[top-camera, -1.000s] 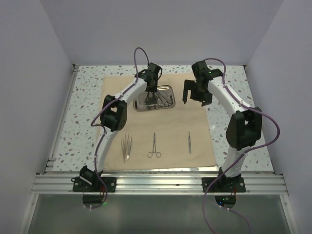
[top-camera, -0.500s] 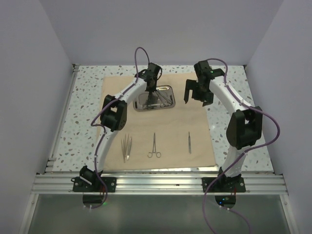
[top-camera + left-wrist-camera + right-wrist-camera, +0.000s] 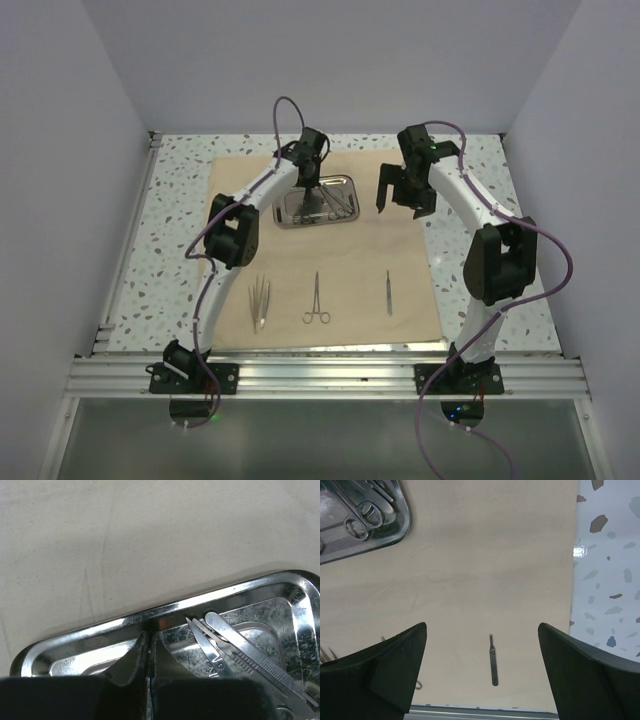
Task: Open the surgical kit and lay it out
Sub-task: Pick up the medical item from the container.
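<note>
The beige cloth wrap (image 3: 340, 260) lies flat and open. The steel tray (image 3: 283, 205) sits at its far middle with several instruments (image 3: 335, 203) in it. Tweezers (image 3: 260, 300), ring-handled forceps (image 3: 316, 300) and a slim probe (image 3: 389, 293) lie in a row near the front. My left gripper (image 3: 310, 183) reaches down into the tray; in the left wrist view (image 3: 149, 635) its jaws are pressed together on a thin silver sliver, beside scissors (image 3: 207, 647) and a flat handle (image 3: 245, 652). My right gripper (image 3: 403, 200) hovers wide open and empty right of the tray, with the probe (image 3: 492, 665) far below it.
The speckled table (image 3: 180, 200) surrounds the cloth, with white walls on three sides and a metal rail (image 3: 330, 375) at the front. The cloth's right edge (image 3: 572, 580) runs below my right gripper. Ring handles (image 3: 365, 515) lie in the tray's corner (image 3: 395, 535).
My left gripper has shifted slightly back and left over the tray. My right gripper has barely moved. The laid-out instruments have not moved.
</note>
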Controlling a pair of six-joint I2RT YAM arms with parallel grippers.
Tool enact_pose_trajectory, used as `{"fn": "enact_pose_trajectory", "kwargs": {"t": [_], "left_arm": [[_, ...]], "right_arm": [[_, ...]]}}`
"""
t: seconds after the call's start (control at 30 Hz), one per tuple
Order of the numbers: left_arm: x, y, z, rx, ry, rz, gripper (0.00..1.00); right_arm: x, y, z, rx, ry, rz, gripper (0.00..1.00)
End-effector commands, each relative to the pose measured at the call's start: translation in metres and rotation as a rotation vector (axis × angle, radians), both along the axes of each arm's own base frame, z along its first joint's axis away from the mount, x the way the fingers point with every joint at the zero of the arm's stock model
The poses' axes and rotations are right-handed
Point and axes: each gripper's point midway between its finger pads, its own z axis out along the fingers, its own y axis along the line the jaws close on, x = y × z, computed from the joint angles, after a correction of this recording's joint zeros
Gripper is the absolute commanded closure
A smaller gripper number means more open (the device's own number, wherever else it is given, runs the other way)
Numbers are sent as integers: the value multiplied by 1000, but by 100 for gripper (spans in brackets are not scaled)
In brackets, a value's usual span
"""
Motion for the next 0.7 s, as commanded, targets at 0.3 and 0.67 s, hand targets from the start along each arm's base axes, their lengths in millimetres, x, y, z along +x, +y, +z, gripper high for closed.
{"fn": "enact_pose_trajectory", "kwargs": {"t": [0.3,0.67], "left_arm": [[-5,14,105,-108,-79,46,100],[-58,24,146,-170,-9,92,100]], "right_arm": [[7,4,29,54,-94,4,4],[0,10,40,101,-128,15,4]]}}
